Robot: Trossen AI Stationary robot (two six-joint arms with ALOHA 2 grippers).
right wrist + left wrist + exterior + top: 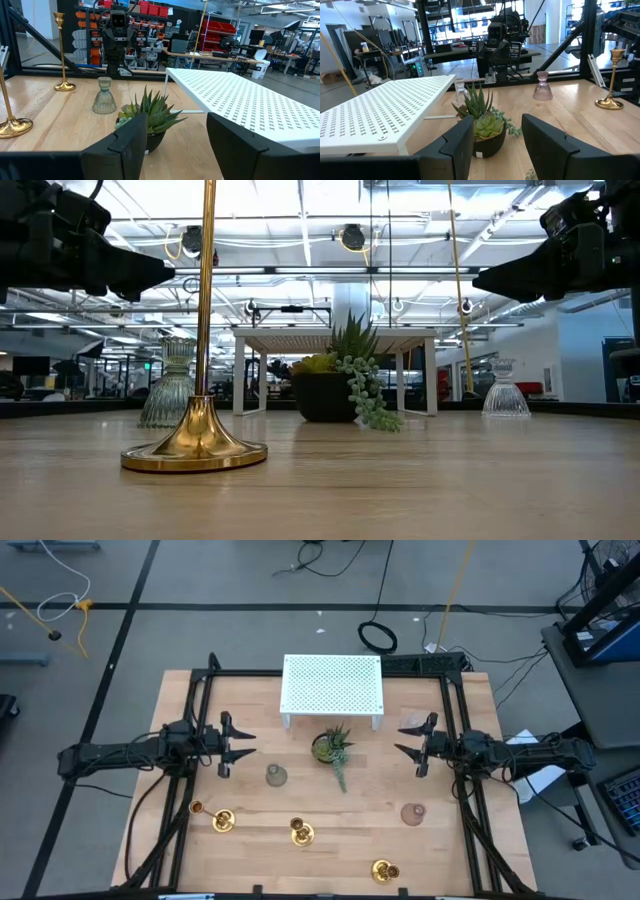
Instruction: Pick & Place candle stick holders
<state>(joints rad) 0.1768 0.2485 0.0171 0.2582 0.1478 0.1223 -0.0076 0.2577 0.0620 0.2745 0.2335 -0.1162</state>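
Hovering open and empty either side of the plant (332, 748), the left pincer (240, 744) and right pincer (408, 739) risk toppling the tall, thin-stemmed candlesticks (301, 832) standing on the desk (450, 860) in front of it by any off-centre grasp.

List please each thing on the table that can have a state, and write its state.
left gripper: open, empty, above the table
right gripper: open, empty, above the table
left candle stick holder: upright
middle candle stick holder: upright
right candle stick holder: upright
green glass holder: upright
pink glass holder: upright
potted plant: upright, one strand trailing onto the table
white perforated stand: on its legs, nothing on top
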